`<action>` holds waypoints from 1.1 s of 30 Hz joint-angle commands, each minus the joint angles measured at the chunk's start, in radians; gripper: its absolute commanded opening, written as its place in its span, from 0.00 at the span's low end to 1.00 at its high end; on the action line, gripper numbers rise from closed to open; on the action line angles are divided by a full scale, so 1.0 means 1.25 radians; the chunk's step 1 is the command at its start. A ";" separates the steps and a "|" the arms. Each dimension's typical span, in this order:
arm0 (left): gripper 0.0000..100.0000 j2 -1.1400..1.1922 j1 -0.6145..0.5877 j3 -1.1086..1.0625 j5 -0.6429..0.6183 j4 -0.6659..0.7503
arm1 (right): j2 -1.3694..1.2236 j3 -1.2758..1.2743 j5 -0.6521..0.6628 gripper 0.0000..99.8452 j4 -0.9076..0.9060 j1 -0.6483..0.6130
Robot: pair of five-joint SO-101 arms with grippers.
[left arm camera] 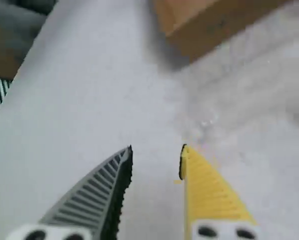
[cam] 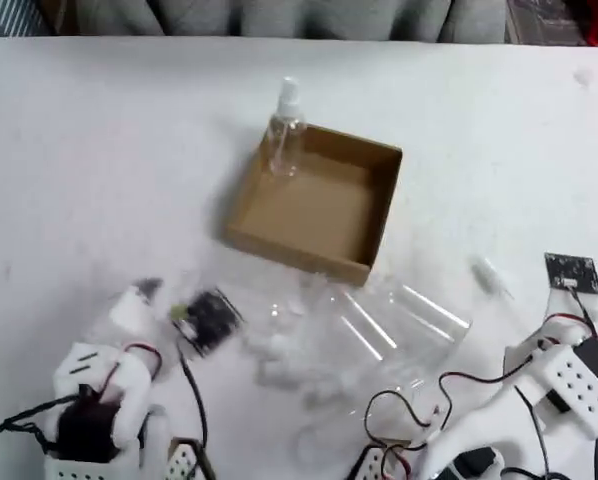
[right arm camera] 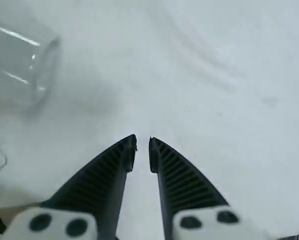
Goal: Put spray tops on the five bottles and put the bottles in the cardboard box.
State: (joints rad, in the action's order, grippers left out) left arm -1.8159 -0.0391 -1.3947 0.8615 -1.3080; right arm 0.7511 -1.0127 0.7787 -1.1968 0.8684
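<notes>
A capped bottle (cam: 284,130) with a spray top stands upright at the far left corner of the box (cam: 314,215). Whether it is inside or just against the wall cannot be told. The open cardboard box sits near the middle of the table (cam: 99,150). Just beyond its near wall, toward the table's near edge, several clear bottles (cam: 379,330) lie on their sides in a loose cluster. Their number is too blurred to count. A small pale piece (cam: 489,275) lies to the right of them, too hazy to name.

The left gripper (left arm camera: 156,160) hangs over bare table near the box's corner. Its grey and yellow fingers are spread apart and hold nothing. The right gripper (right arm camera: 142,149) is over bare table beside one lying bottle. Its black fingers are drawn almost together, with only a thin slit between the tips, and it too holds nothing.
</notes>
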 commanded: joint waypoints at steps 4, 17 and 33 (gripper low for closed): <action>0.15 -0.009 0.175 0.087 0.079 -0.043 | 0.018 0.006 0.012 0.02 0.010 0.041; 0.15 -0.013 0.436 0.426 0.178 -0.352 | 0.013 0.004 0.072 0.02 0.010 0.046; 0.29 -0.008 0.622 0.439 0.195 -0.342 | 0.013 0.004 0.072 0.02 0.042 0.048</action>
State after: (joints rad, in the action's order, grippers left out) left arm -1.8343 0.7173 -0.7319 1.0994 -1.7852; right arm 0.7511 -1.0127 0.8600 -1.1569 0.9175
